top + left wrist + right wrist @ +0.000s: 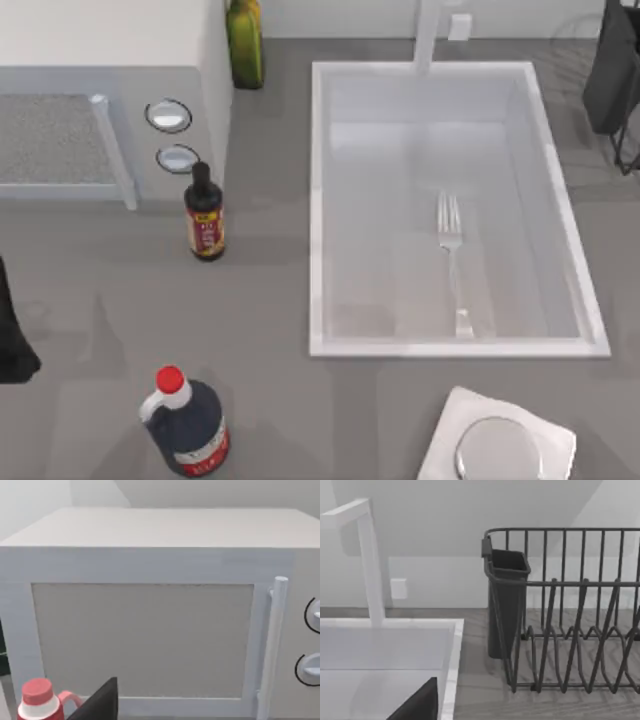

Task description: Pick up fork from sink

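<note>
Lying flat on the sink's (325, 200) floor toward its right wall, the fork (452, 262) points its tines at the faucet post (428, 35), with nothing over it. A dish rack (570, 615) stands past the sink's right rim, a microwave (150, 625), soy sauce bottle (205, 215) and red-capped jug (185, 425) to its left, a square plate (445, 440) by the near rim. Neither gripper's grip can be told.

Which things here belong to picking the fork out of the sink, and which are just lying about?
Job: fork; sink.
Lying about: microwave; green bottle; small dark bottle; red-capped jug; white plate; dish rack.
</note>
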